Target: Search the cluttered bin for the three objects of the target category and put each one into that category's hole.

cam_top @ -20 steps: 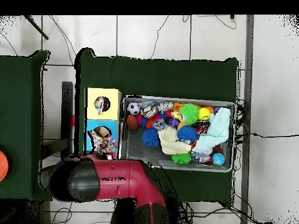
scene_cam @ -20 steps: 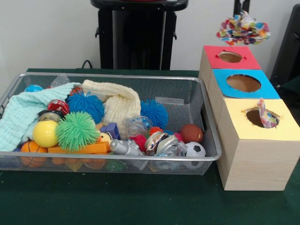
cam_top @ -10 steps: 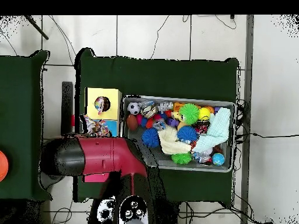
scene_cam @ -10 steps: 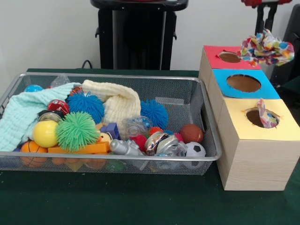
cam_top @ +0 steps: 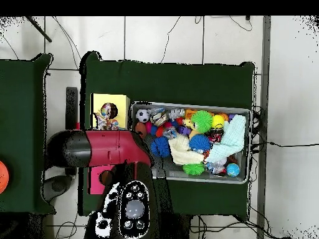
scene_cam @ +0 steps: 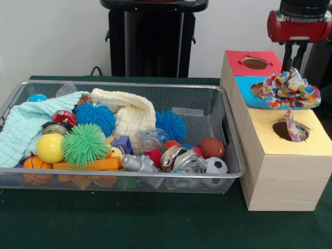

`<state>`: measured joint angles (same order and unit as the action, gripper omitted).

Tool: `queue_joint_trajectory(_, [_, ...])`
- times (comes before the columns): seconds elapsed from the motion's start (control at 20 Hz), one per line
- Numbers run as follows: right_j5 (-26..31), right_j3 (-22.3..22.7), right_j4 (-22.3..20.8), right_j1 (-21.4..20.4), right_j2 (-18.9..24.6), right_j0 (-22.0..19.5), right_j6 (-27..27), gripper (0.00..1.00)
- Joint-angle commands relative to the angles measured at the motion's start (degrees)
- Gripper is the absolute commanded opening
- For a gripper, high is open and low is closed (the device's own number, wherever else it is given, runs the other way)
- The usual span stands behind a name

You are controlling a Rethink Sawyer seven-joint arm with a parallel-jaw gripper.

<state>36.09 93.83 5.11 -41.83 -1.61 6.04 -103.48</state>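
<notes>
front view: low, close, level across the worktop [scene_cam: 129, 223], wire bin [scene_cam: 207, 111] left, boxes [scene_cam: 282, 166] right | overhead view: high, straight down, farther off, arm [cam_top: 115, 152] lower left | shared: wire bin [cam_top: 243, 112], yellow box [cam_top: 99, 103], worktop [cam_top: 168, 81]

A wire-mesh bin [scene_cam: 228, 171] sits on the green table [scene_cam: 129, 223], crowded with balls, spiky toys and cloths. To its right stands a wooden box [scene_cam: 280, 181] with red, blue and yellow tops. The tool [scene_cam: 291, 70] holds a multicoloured scrunchie [scene_cam: 289, 89] beside the yellow hole.
</notes>
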Motion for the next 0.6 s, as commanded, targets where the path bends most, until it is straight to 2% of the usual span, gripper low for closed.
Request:
queue_joint_trajectory(0.05, [-5.2, -6.6, 1.4, 6.8, -0.8, -0.8, -13.3, 0.0])
queue_joint_trajectory(0.6, [-6.7, -9.7, 3.4, 8.8, -1.4, 0.7, -14.4, 0.0])
